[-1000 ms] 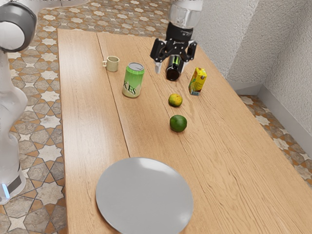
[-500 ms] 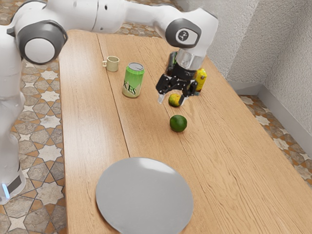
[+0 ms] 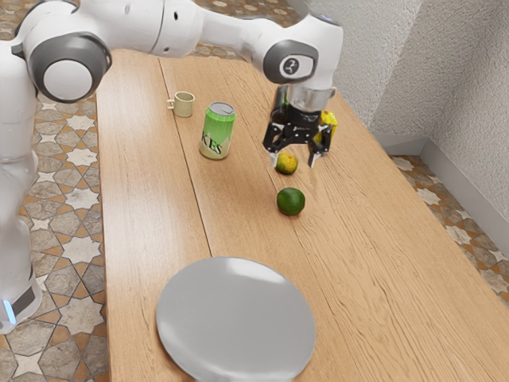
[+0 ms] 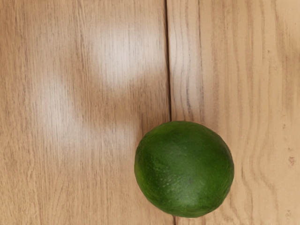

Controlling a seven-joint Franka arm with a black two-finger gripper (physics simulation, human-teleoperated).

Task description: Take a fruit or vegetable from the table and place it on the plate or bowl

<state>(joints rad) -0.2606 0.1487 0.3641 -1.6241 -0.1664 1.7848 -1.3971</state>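
Hand [image 3: 290, 157] has fingers apart, above the green lime. Citrus is mid-surface [image 3: 382, 263], toward the wall-side edge. Lime [image 3: 291, 201] is near it, plate [image 3: 235, 318] by the near edge. Wrist view gives the lime [image 4: 184, 168] on wood planks; exterior view adds can [image 3: 217, 131] and mug [image 3: 183, 103].

Wooden table [image 3: 382, 263] | far end: small mug [image 3: 184, 103], upright green can [image 3: 217, 131], yellow carton [image 3: 325, 127] | middle: yellow-green citrus [image 3: 286, 163], green lime [image 3: 291, 201] near it | near edge: grey plate [image 3: 235, 321]
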